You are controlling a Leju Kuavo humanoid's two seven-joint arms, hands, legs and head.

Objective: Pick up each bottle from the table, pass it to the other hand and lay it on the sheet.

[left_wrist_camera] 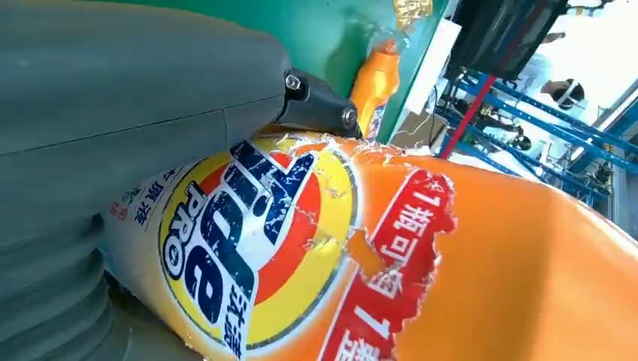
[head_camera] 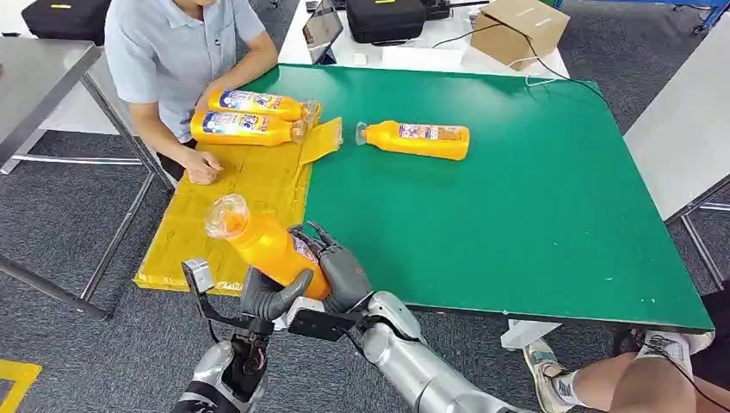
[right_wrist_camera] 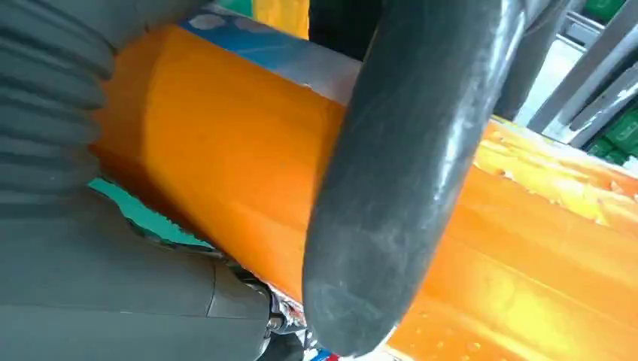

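An orange bottle (head_camera: 262, 241) with a clear cap is held tilted above the near edge of the yellow sheet (head_camera: 250, 194), cap toward the sheet. My left hand (head_camera: 269, 298) grips its lower body from below, and my right hand (head_camera: 343, 268) is open beside it on the right side. The left wrist view has the bottle's label (left_wrist_camera: 248, 241) close under the grey thumb (left_wrist_camera: 135, 90). In the right wrist view a thick thumb (right_wrist_camera: 391, 173) lies across the orange body (right_wrist_camera: 226, 150). Two bottles (head_camera: 254, 104) (head_camera: 245, 129) lie on the sheet's far end. One more bottle (head_camera: 417, 139) lies on the green table (head_camera: 516, 215).
A person sits at the far left of the table, one hand (head_camera: 202, 168) resting on the sheet. A cardboard box (head_camera: 516, 30), a black case (head_camera: 383, 17) and a tablet (head_camera: 323, 26) stand beyond the green table. Another person's leg (head_camera: 620, 379) is at the near right.
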